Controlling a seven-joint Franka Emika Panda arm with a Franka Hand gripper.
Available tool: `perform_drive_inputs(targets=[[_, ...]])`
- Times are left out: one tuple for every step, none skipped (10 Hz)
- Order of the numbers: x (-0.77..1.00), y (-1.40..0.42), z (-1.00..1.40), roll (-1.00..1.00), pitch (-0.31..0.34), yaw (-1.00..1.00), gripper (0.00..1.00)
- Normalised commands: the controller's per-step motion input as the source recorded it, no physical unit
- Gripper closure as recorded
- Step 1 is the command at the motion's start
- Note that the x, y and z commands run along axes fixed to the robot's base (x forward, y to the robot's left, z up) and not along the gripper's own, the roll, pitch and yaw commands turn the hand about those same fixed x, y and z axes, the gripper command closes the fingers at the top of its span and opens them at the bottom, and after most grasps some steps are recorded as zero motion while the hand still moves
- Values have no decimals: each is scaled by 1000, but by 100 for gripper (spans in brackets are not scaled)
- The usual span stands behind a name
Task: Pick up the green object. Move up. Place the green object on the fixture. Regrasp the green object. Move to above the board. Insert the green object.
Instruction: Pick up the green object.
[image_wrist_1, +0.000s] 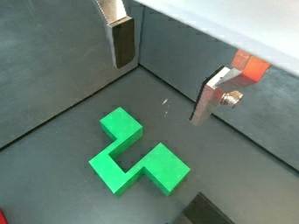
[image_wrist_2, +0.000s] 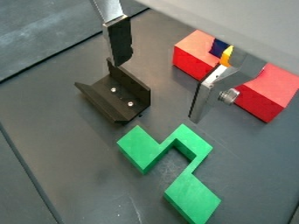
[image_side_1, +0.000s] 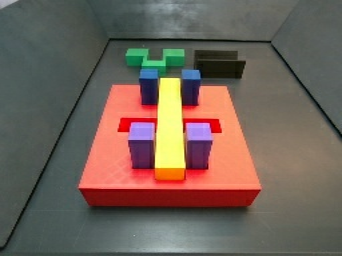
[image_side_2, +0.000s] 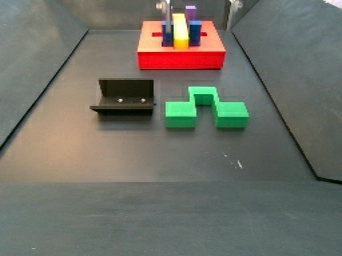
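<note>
Pincer (image_wrist_2: 158, 74) open above green object (image_wrist_2: 170, 166), empty

Evenly lit, fairly bright; soft faint shadows under the gripper (image_wrist_2: 158, 74); mild glare on silver fingers (image_wrist_1: 211, 96); slight softness throughout.

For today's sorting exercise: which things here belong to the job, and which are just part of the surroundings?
Job: green object; fixture; board; gripper, open above the floor, holding nothing.
Surroundings: dark floor; grey walls.
</note>
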Motion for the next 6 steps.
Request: perform_drive_inputs(targets=[[6, 0, -31, -13, 0, 0, 0], [0, -66, -131, -17, -67, 31, 0], [0, 0, -114, -56, -34, 0, 0], [77, -171, 0, 74, 10, 0, 0], [123, -549, -340, 49, -31, 0, 0], [0, -511, -623, 0, -76, 0, 0]])
